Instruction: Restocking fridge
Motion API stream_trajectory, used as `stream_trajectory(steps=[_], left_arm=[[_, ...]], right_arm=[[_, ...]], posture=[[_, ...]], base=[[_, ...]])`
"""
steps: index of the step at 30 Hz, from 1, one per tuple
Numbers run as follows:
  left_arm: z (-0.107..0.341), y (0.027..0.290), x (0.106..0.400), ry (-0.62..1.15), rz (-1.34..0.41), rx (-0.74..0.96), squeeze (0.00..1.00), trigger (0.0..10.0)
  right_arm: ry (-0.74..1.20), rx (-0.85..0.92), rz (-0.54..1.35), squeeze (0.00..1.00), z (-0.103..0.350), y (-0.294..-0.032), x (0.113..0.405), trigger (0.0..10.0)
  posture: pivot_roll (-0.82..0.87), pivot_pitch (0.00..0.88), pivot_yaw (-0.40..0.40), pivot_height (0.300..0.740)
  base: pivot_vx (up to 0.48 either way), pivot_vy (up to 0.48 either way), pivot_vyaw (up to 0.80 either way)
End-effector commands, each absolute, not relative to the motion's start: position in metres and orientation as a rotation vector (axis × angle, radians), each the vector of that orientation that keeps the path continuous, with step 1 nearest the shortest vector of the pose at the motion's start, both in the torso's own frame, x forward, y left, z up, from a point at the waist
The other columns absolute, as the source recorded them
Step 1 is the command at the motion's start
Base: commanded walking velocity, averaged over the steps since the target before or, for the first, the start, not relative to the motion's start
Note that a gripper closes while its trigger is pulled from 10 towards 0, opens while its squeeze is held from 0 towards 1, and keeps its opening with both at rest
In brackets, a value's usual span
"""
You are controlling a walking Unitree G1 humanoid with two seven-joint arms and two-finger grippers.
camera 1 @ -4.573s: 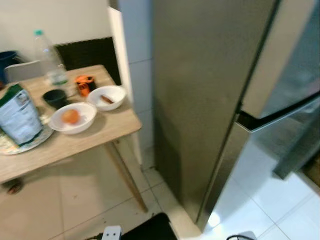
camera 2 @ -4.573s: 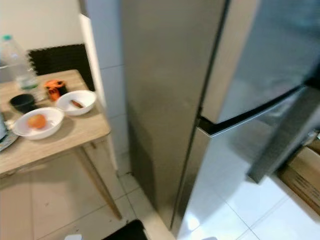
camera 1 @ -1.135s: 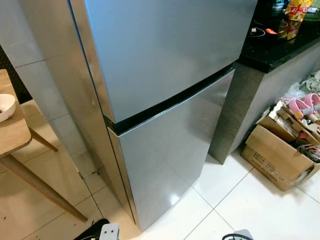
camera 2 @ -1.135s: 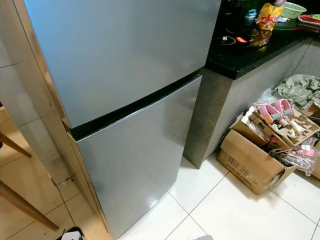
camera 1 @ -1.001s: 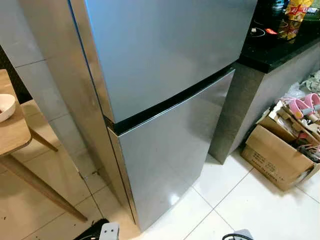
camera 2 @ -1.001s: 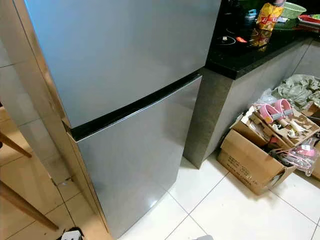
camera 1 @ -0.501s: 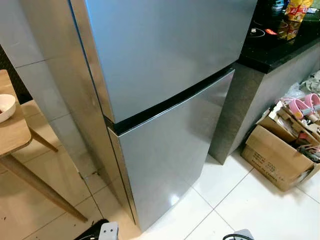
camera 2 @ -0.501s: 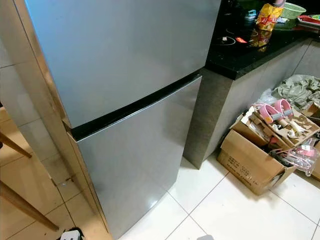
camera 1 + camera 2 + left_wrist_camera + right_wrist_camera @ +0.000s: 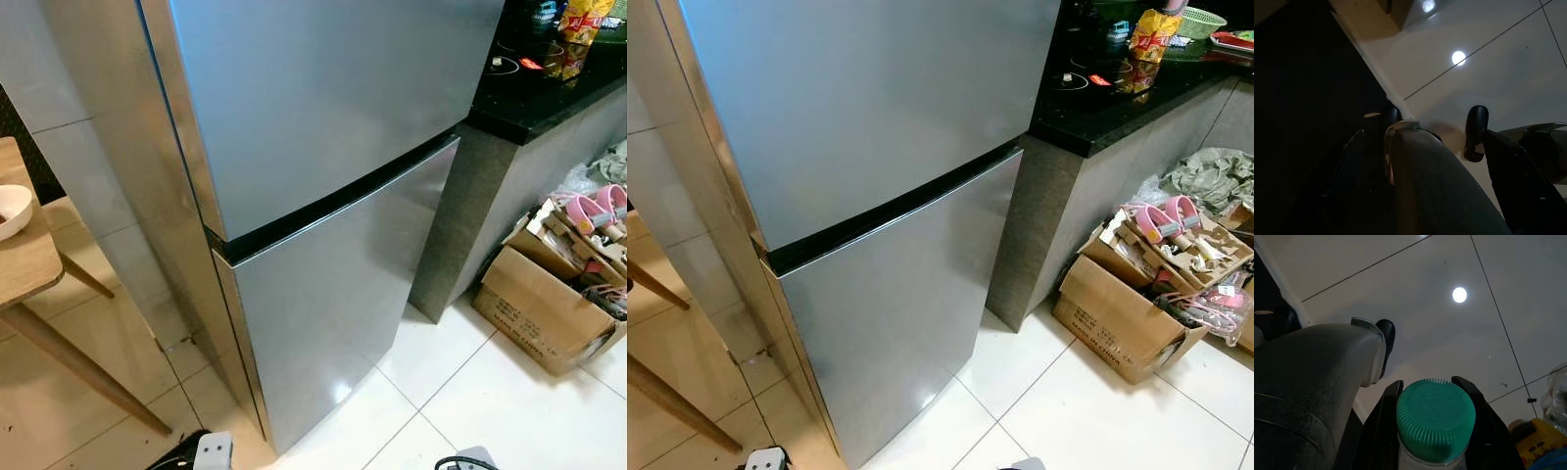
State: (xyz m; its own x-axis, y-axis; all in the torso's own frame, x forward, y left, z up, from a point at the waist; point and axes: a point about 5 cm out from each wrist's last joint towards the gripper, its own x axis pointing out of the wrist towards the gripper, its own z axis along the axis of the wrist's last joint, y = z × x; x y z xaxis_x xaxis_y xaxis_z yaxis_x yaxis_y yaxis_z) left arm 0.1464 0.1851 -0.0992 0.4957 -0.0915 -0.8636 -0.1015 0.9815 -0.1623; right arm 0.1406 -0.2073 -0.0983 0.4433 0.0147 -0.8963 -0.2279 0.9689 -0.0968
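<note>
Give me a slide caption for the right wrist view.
Right claw gripping a green-capped bottle above the white tiled floor.

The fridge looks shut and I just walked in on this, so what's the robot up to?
The robot stands facing the closed two-door fridge. Its right gripper hangs low over the tiled floor, shut on a green-capped bottle held between its fingers. The left gripper hangs idle, open and holding nothing. Neither fridge door is open yet, so the bottle has not gone in.

Fridge (image 9: 323, 176) looks brushed metal, smooth, faint sheen. Beside it, floor tiles (image 9: 1087, 411) glossy, box (image 9: 1117, 318) matt cardboard. Bottle cap (image 9: 1436, 418) between my fingers: ribbed green plastic.
</note>
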Motion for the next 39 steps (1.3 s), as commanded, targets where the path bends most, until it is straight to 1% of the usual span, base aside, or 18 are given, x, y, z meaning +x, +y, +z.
stream_trajectory(steps=[1, 8, 16, 20, 23, 24, 27, 30, 34, 36, 37, 39], left_arm=[[-0.099, 0.190, 0.147, 1.055, 0.014, -0.189, 0.00, 10.0], [-0.092, 0.202, 0.158, 1.018, 0.043, -0.189, 0.00, 10.0], [-0.089, 0.207, 0.164, 0.995, 0.084, -0.207, 0.00, 10.0], [-0.088, 0.211, 0.165, 0.980, 0.126, -0.234, 0.00, 10.0], [-0.088, 0.212, 0.165, 0.980, 0.119, -0.225, 0.00, 10.0], [-0.087, 0.213, 0.167, 0.972, 0.123, -0.220, 0.00, 10.0], [-0.084, 0.216, 0.171, 0.948, 0.151, -0.236, 0.00, 10.0], [-0.078, 0.231, 0.177, 0.883, 0.220, -0.240, 0.00, 10.0], [-0.074, 0.238, 0.181, 0.844, 0.242, -0.251, 0.00, 10.0], [-0.065, 0.245, 0.192, 0.775, 0.233, -0.271, 0.00, 10.0], [-0.065, 0.245, 0.192, 0.775, 0.233, -0.271, 0.00, 10.0], [-0.052, 0.251, 0.209, 0.679, 0.206, -0.299, 0.00, 10.0]], right_arm=[[1.108, -0.215, 0.156, 0.00, -0.099, -0.206, 0.141, 10.0], [1.101, -0.213, 0.153, 0.00, -0.097, -0.206, 0.144, 10.0], [1.105, -0.208, 0.148, 0.00, -0.098, -0.207, 0.141, 10.0], [1.096, -0.205, 0.126, 0.00, -0.097, -0.210, 0.142, 10.0], [1.094, -0.219, 0.134, 0.00, -0.097, -0.211, 0.142, 10.0], [1.091, -0.217, 0.124, 0.00, -0.097, -0.212, 0.143, 10.0], [1.090, -0.210, 0.104, 0.00, -0.096, -0.216, 0.144, 10.0], [1.075, -0.204, 0.081, 0.00, -0.093, -0.221, 0.149, 10.0], [1.071, -0.203, 0.073, 0.00, -0.092, -0.223, 0.149, 10.0], [1.074, -0.205, 0.071, 0.00, -0.092, -0.223, 0.148, 10.0], [1.074, -0.205, 0.071, 0.00, -0.092, -0.223, 0.148, 10.0], [1.079, -0.209, 0.071, 0.00, -0.093, -0.224, 0.146, 10.0]], posture=[[-0.03, 0.000, -0.009, 0.740], [-0.04, 0.004, -0.005, 0.740], [-0.04, 0.004, 0.003, 0.740], [-0.04, 0.023, 0.006, 0.740], [-0.04, 0.021, 0.005, 0.740], [-0.04, 0.007, -0.005, 0.740], [-0.05, 0.022, -0.016, 0.740], [-0.06, 0.032, -0.003, 0.740], [-0.06, 0.038, 0.003, 0.740], [-0.05, 0.041, -0.001, 0.740], [-0.05, 0.041, -0.001, 0.740], [-0.05, 0.042, -0.006, 0.740]], base=[[0.000, 0.000, 0.00], [0.000, 0.000, 0.00], [0.000, 0.000, 0.00], [0.000, 0.000, 0.00], [0.000, 0.000, 0.00], [0.000, 0.000, 0.00], [0.000, 0.000, 0.00], [0.000, 0.000, 0.00], [0.000, 0.000, 0.00], [0.000, 0.000, 0.00], [0.000, 0.000, 0.00], [0.000, 0.000, 0.00]])
